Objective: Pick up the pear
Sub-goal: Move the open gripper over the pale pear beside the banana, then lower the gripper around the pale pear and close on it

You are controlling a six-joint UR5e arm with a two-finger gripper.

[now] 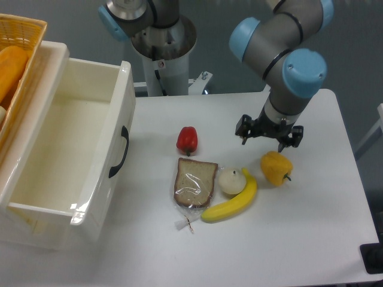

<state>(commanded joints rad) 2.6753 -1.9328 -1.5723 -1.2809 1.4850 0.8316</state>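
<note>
The pear (231, 180) is a small, pale cream fruit lying on the white table (311, 239), tucked against the inner curve of the banana (232, 203) and right of the bagged bread slice (195, 182). My gripper (268, 137) hangs open above the table, up and to the right of the pear, with nothing between its fingers. It sits just above the yellow bell pepper (276, 168).
A red pepper (187, 140) lies left of the gripper, above the bread. A large open white bin (66, 149) takes up the left side, with a wicker basket (18, 42) behind it. The robot base (163, 54) stands at the back.
</note>
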